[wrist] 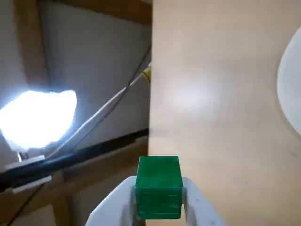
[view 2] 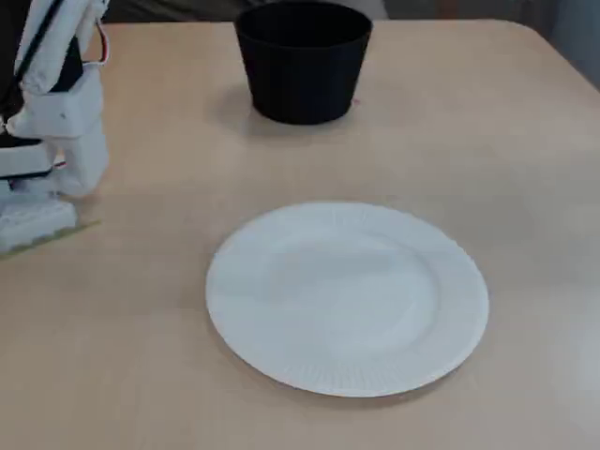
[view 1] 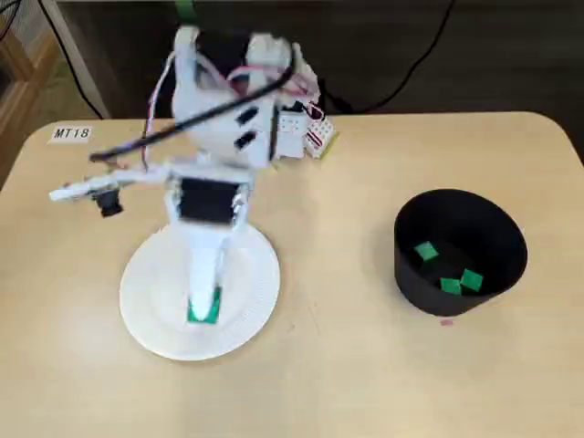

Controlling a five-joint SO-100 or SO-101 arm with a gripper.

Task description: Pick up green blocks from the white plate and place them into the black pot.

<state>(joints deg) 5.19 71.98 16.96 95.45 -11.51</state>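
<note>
Between the jaws, the green block (wrist: 159,186) sits clamped on two opposite flat faces, as the gripper (view 1: 204,307) hangs above the white plate (view 1: 151,292). The block looks small, rigid and light. Its smooth sides may slip, so a centred hold suits it. The black pot (view 1: 461,239) stands well off to the jaws' side.

Round white paper plate (view 2: 347,298) lies flat on the light wooden table (view 2: 525,150), mid-frame. Black tapered pot (view 2: 302,75) stands upright at the far side, well apart from the plate. White plastic robot arm body (view 2: 61,112) at left edge, partly cropped.
</note>
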